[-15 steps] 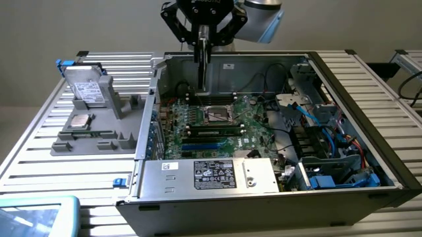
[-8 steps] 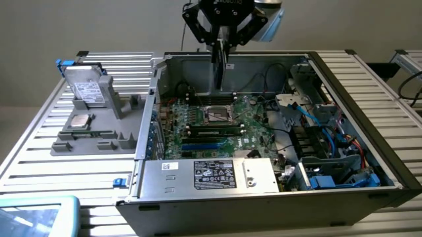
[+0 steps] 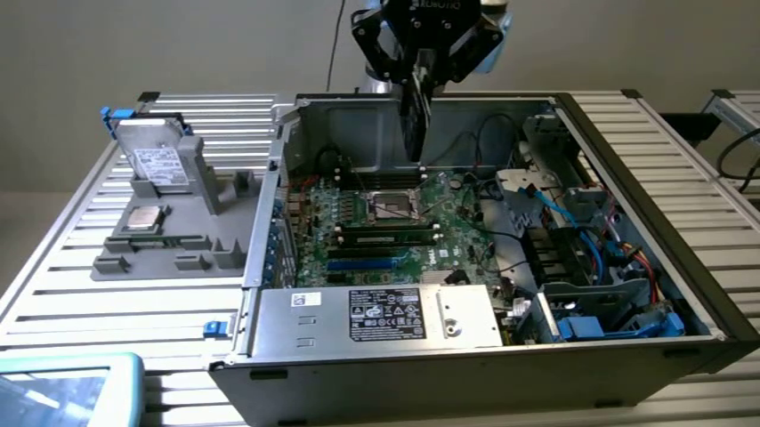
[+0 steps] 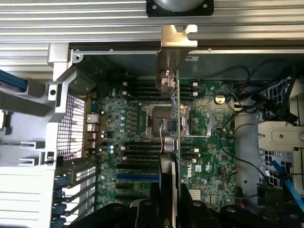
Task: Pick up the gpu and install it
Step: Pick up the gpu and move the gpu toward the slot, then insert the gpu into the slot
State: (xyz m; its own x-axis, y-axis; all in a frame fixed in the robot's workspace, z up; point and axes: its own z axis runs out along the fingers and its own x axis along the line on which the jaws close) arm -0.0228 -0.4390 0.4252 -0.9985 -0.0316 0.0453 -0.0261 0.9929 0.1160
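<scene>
The gpu (image 3: 415,116) hangs on edge, pinched in the pincer (image 3: 423,71), above the motherboard (image 3: 356,222) of the open computer case (image 3: 642,178). Any tilt could carry it past its slot, knocking the motherboard's CPU socket (image 3: 390,206) or memory stick (image 3: 383,237).

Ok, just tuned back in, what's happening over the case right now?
The arm's claw is shut on the gpu, holding it on edge so it hangs down into the open computer case. The card is above the motherboard, near the CPU socket, and does not look seated in any slot yet. The hard drive rests in the grey tray outside the case, on the exterior view's left.
</scene>
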